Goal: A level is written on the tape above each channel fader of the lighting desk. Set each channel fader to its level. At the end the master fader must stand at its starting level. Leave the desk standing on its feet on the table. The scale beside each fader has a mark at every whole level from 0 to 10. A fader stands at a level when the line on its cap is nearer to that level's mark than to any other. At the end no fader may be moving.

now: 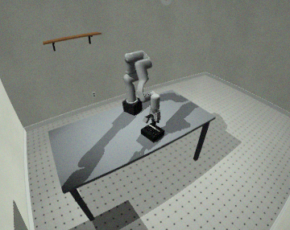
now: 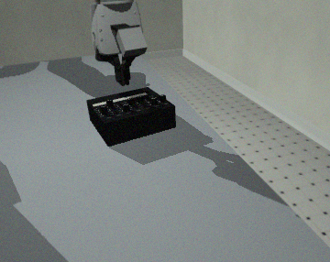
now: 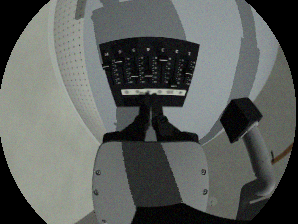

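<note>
The black lighting desk [image 2: 130, 114] stands on its feet on the grey table; it also shows in the top view [image 1: 152, 132] and in the wrist view [image 3: 152, 71]. A white tape strip [image 2: 121, 99] runs along its far edge, above a row of several small fader caps [image 2: 128, 106]. The writing on the tape is too small to read. My gripper [image 2: 122, 79] is shut and empty. It hangs a little above the table just behind the tape edge of the desk, apart from it. In the wrist view the fingertips [image 3: 152, 104] sit right at the tape strip [image 3: 152, 91].
The arm's base [image 1: 132, 106] stands on the table behind the desk. The table's right edge [image 2: 247, 169] runs close to the desk's right side, with tiled floor beyond. A wooden shelf [image 1: 72, 39] hangs on the far wall.
</note>
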You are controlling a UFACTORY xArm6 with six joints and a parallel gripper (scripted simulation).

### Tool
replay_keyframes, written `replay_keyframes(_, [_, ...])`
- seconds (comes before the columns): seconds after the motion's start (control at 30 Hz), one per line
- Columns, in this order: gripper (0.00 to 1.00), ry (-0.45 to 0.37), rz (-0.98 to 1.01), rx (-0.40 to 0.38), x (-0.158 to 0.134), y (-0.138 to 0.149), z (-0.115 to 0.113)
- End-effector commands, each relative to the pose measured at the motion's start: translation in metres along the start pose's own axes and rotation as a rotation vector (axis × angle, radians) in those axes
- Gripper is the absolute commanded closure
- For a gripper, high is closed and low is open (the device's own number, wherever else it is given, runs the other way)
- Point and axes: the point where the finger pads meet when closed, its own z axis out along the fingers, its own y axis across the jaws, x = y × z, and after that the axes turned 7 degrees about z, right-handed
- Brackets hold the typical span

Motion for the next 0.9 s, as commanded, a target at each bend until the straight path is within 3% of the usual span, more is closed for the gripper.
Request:
replay_keyframes(0.0, [1.0,0.0,0.0,0.004,0.0002,-0.0015,-0.0012])
replay_keyframes(0.87, [1.0,0.001,0.0,0.004,0.0002,-0.0022,0.0072])
